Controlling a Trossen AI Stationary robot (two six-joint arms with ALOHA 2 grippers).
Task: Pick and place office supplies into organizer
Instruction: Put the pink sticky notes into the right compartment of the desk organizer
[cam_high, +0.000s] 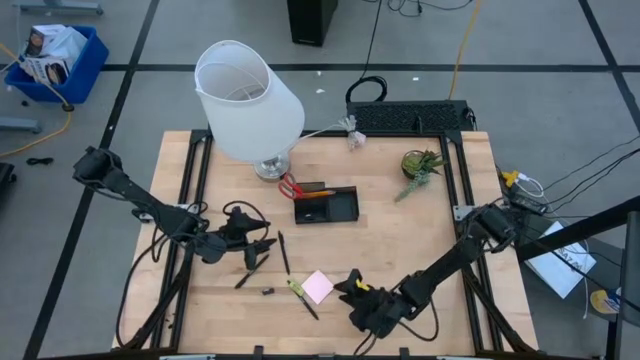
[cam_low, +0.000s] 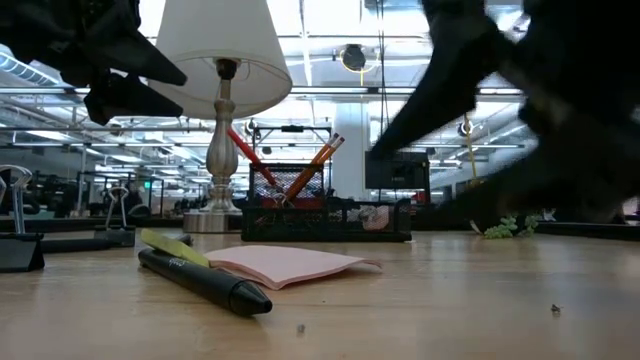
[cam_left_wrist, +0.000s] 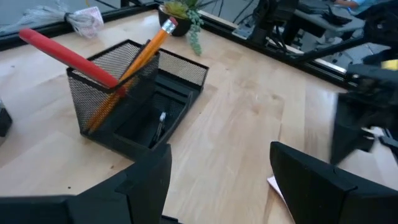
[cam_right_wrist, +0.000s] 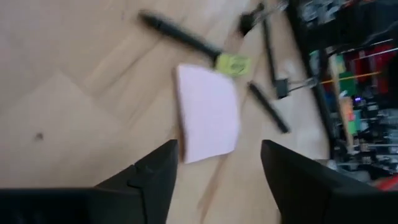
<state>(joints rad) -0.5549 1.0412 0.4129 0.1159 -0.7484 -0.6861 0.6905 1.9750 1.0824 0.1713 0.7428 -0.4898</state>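
Observation:
The black mesh organizer (cam_high: 326, 204) (cam_left_wrist: 140, 93) stands at the table's middle, near the lamp. Red-handled scissors (cam_left_wrist: 68, 55) and an orange pencil (cam_left_wrist: 147, 52) stick up out of its tall cup. The pink sticky-note pad (cam_high: 318, 287) (cam_right_wrist: 208, 112) lies flat near the near edge, and a black pen with a yellow-green marker (cam_high: 300, 295) (cam_low: 200, 281) lies beside it. Another black pen (cam_high: 283, 252) and a binder clip (cam_right_wrist: 283, 87) lie farther left. My left gripper (cam_high: 262, 250) (cam_left_wrist: 217, 163) hovers open, left of the pens. My right gripper (cam_high: 350, 286) (cam_right_wrist: 217, 155) hovers open just right of the pad.
A white-shaded lamp (cam_high: 248, 100) stands on the far left part of the table, close to the organizer. A small green potted plant (cam_high: 420, 165) sits far right. A small black bit (cam_high: 268, 291) lies near the near edge. Bare wood lies between the organizer and the pad.

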